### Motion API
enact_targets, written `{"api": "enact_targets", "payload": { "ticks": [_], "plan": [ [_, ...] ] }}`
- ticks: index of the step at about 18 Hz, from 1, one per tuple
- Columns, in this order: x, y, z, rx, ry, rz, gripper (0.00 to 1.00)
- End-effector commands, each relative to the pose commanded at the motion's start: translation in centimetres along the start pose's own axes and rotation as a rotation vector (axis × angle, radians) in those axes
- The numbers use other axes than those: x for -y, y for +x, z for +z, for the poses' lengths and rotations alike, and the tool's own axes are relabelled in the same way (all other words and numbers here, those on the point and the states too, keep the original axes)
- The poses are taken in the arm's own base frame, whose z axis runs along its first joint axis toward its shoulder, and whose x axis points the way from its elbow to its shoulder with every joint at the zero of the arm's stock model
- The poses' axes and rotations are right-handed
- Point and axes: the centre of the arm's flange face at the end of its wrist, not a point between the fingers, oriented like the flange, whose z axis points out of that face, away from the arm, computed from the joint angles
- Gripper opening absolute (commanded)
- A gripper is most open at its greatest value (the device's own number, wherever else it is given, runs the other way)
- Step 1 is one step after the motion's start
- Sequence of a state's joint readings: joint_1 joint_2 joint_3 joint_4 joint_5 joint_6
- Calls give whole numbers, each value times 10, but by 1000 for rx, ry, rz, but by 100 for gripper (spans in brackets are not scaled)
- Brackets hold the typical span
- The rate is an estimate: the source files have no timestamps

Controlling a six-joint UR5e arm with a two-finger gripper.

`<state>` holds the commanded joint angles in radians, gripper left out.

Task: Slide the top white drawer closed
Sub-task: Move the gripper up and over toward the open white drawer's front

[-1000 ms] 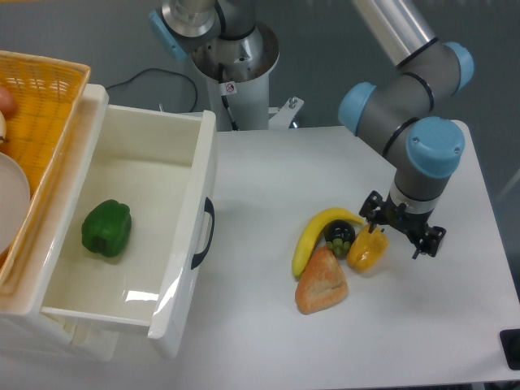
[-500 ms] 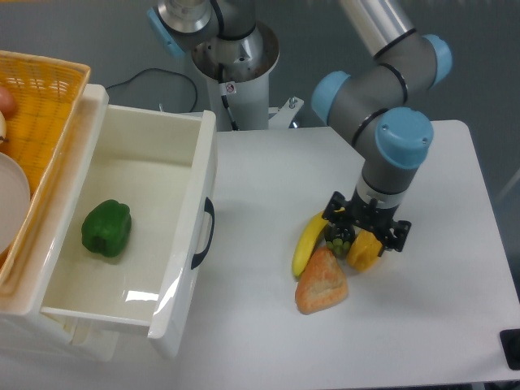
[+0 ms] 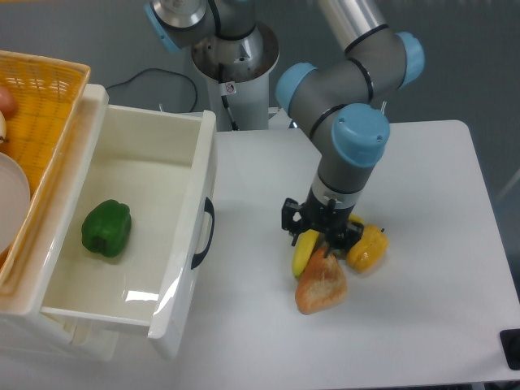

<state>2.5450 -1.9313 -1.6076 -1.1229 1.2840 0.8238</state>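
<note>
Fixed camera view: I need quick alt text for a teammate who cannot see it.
The top white drawer stands pulled out with a green pepper inside. The gripper hangs over a banana, bread and yellow pepper on the table.

Top white drawer [image 3: 138, 236] wide open, green pepper [image 3: 106, 228] inside, claw [image 3: 320, 231] over banana [image 3: 305, 251].

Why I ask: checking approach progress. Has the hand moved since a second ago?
Yes. The hand has travelled left across the table, from beyond the banana toward the top white drawer.
</note>
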Motion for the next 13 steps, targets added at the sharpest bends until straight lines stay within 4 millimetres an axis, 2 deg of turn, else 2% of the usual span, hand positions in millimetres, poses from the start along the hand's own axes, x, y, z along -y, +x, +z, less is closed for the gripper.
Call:
{"api": "enact_targets", "payload": {
  "ticks": [2,5,13],
  "plan": [
    [4,12,-1,-10,-9,12,18],
    [4,22,-1,-65,-3,5,7],
    [5,38,-12,-149,26,-10,4]
  ]
}}
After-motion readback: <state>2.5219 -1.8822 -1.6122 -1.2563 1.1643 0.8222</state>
